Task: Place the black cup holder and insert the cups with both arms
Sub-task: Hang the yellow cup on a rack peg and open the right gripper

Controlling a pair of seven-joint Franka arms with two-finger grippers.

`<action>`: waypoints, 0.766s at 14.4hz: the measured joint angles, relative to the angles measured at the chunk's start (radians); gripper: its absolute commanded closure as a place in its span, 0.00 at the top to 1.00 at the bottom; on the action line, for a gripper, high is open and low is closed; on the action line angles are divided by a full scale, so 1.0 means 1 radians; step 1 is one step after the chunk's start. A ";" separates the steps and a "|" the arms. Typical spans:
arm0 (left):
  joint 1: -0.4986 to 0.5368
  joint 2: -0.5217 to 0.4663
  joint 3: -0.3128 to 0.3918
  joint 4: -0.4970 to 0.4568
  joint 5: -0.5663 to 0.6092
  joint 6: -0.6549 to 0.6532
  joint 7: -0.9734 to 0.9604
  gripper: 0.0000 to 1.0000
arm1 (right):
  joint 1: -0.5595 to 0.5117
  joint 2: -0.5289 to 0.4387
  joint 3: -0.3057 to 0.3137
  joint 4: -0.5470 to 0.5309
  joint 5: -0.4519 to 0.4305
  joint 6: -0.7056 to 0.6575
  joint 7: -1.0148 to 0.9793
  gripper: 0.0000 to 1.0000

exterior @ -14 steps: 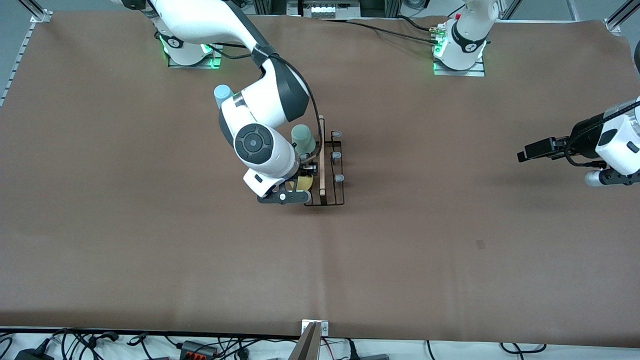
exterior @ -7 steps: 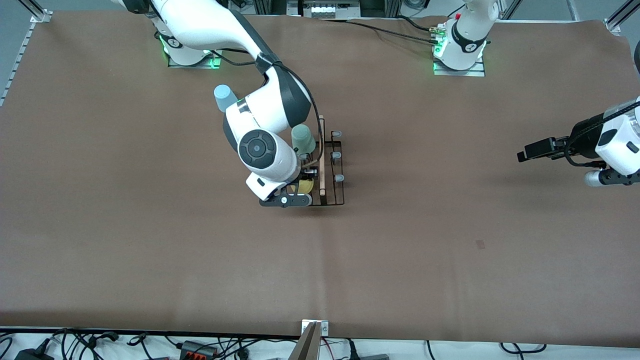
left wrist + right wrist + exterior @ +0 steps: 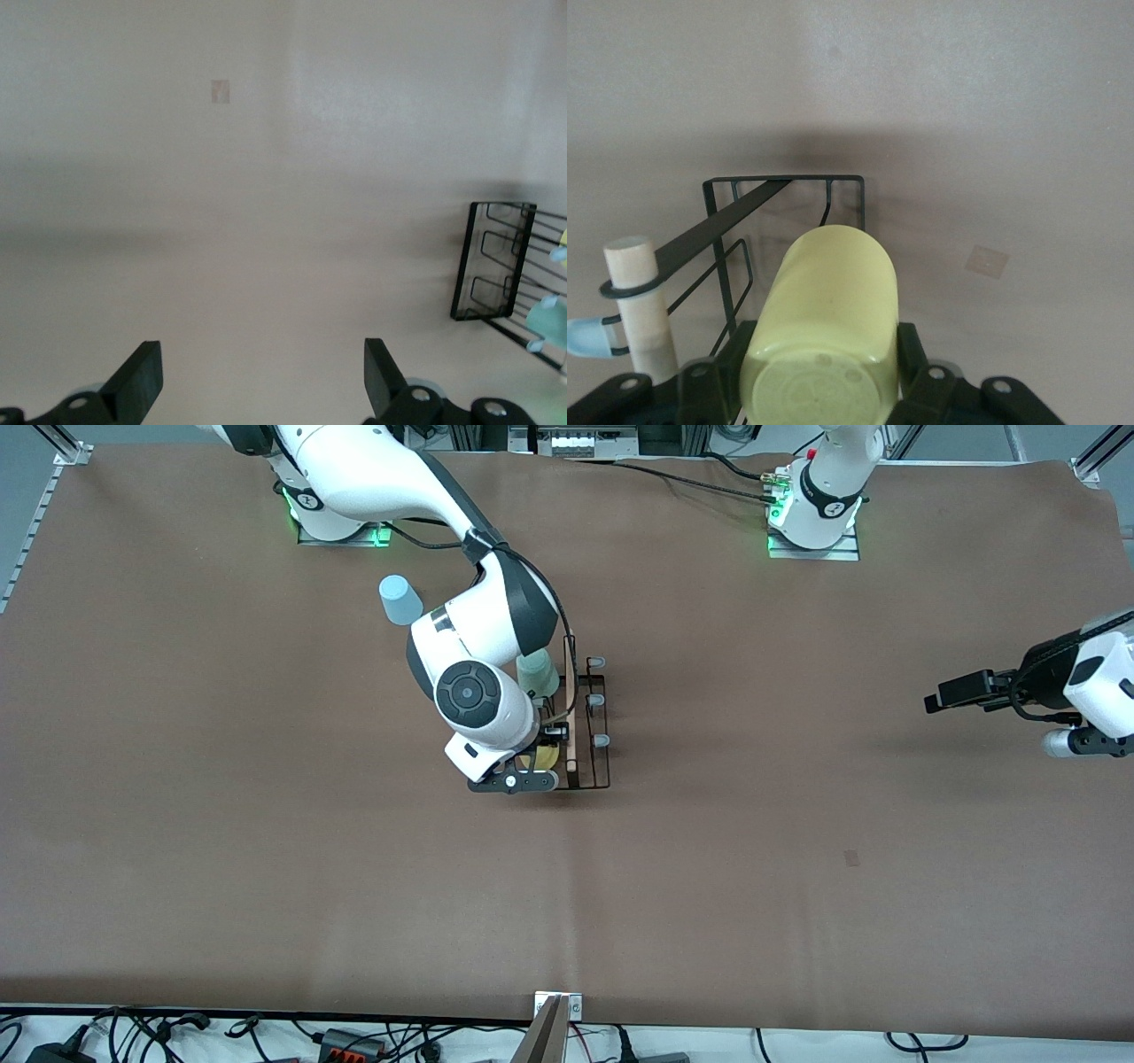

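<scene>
The black cup holder (image 3: 585, 726) stands at mid-worktop (image 3: 266, 868), its wooden rod (image 3: 570, 704) running along the top. A pale green cup (image 3: 537, 672) sits inverted on a peg on the side toward the right arm's end. The right hand (image 3: 538, 755) hangs over that same row, pinching a yellow cup (image 3: 824, 328) by its sides. A light blue cup (image 3: 400, 600) waits farther from the front camera, apart from the rack, toward the right arm's base.

These tumblers look light, stiff and smooth, likely slippery; a hold across the body near the base, as here, seems soundest. The wire rack looks light enough to shift if nudged.

Only the right wrist view shows the pinch on the yellow cup, which the arm mostly hides from the front. The left wrist view shows the left hand (image 3: 257, 385) spread wide and empty, waiting over bare worktop at the left arm's end.
</scene>
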State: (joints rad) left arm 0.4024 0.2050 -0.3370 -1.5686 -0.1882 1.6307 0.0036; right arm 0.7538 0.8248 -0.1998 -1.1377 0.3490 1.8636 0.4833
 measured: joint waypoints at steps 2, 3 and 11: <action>0.041 0.024 0.002 0.003 -0.039 0.000 0.053 1.00 | 0.003 0.003 0.000 0.000 0.000 0.005 0.000 1.00; 0.051 0.032 0.002 0.007 -0.047 0.000 0.066 1.00 | 0.006 0.003 0.000 0.000 0.000 0.007 0.000 1.00; 0.028 0.036 -0.015 0.037 -0.043 -0.021 0.034 1.00 | 0.006 -0.061 -0.070 0.015 0.000 -0.007 0.000 1.00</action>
State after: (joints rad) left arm 0.4301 0.2413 -0.3518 -1.5317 -0.2309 1.6099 0.0377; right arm 0.7594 0.7639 -0.2701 -1.1228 0.3486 1.8562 0.4832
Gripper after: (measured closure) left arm 0.000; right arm 0.000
